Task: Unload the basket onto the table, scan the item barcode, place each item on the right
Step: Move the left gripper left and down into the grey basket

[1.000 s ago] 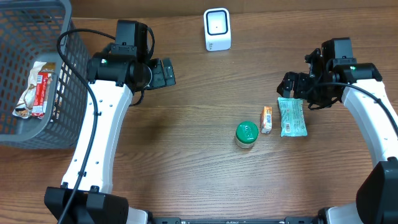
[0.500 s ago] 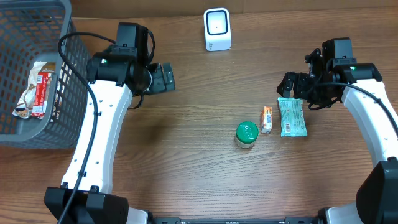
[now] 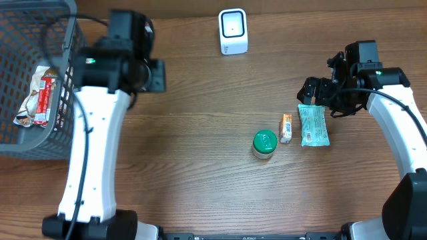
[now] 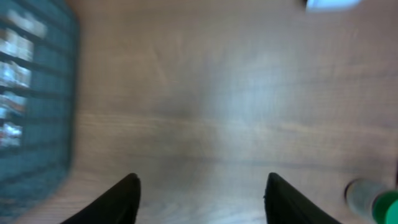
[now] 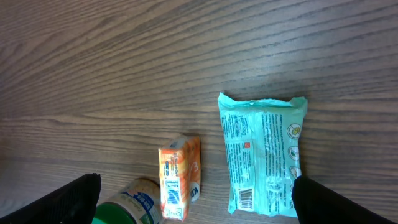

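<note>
Wood counter, three items toward its right edge.
Overhead: teal packet lies beside orange box and green-lidded jar, right claw at its far end. Left wrist, blurred: left claw apart, empty. Right wrist: right claw wide apart above teal packet.

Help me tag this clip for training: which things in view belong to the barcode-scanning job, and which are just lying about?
Job in hand: scanner; teal packet; orange box; green-lidded jar; basket; snack wrapper inside it.
Lying about, as far as I can tell: nothing.
</note>
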Motion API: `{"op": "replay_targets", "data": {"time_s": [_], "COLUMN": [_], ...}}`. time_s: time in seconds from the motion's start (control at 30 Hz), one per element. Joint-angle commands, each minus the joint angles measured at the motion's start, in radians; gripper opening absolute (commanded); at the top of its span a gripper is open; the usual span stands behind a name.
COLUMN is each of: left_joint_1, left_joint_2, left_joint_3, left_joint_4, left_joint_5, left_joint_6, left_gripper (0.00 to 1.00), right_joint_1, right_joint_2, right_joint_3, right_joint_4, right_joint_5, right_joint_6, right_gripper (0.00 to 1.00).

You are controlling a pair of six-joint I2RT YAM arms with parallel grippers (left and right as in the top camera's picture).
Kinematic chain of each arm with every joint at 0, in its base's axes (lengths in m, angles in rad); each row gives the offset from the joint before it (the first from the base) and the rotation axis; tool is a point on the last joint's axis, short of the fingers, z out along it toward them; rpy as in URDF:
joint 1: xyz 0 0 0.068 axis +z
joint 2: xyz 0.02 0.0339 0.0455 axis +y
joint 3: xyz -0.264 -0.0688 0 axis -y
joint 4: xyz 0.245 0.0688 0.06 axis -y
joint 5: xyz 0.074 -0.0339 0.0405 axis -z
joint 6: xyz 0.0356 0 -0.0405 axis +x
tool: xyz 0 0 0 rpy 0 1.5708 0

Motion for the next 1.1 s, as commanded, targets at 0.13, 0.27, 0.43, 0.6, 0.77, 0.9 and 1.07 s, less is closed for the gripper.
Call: {"op": "replay_targets", "data": {"time_s": [0.13,0.27,0.43,0.6,0.77,0.9,1.07], "left_joint_1": [0.108,0.206,0.338,0.431,0.503,0.527,0.53], "left_joint_2": [-0.008,-0.01,-0.005,0.001,0.026,0.062,0.105], "left_joint_3": [0.387,0.503,0.513,0.505,0.501,0.501,0.501], "left_joint_4": [-0.019,0.063,0.104,0.097,0.097,0.089,0.074], "left_joint_5": [-0.092,-0.092,-0.092,-0.092,-0.088,-0.084,-0.086], "left_joint_6": [0.038,0.064,0.071,0.07,0.04,0.04,0.04], "left_gripper": [0.68,0.77,0.85,1.0,1.0,1.0,1.0], "right_joint_1": [0.005,0.005,0.005,0.005,0.005,0.005,0.005], "right_joint_2": [-0.018,-0.018,-0.018,-0.018,-0.018,-0.018,-0.018], "right_joint_3": [0.008,0.008,0.008,0.008,0.008,0.008,0.008], "right_joint_4": [0.006,0.006,0.006,0.006,0.006,0.006,0.006], "right_joint_5": [-0.005,-0.005,-0.005,-0.005,-0.005,-0.005,-0.005], "right_joint_6": [0.002,0.002,0.002,0.002,0.002,0.002,0.002], "right_gripper": [1.0,1.0,1.0,1.0,1.0,1.0,1.0]}}
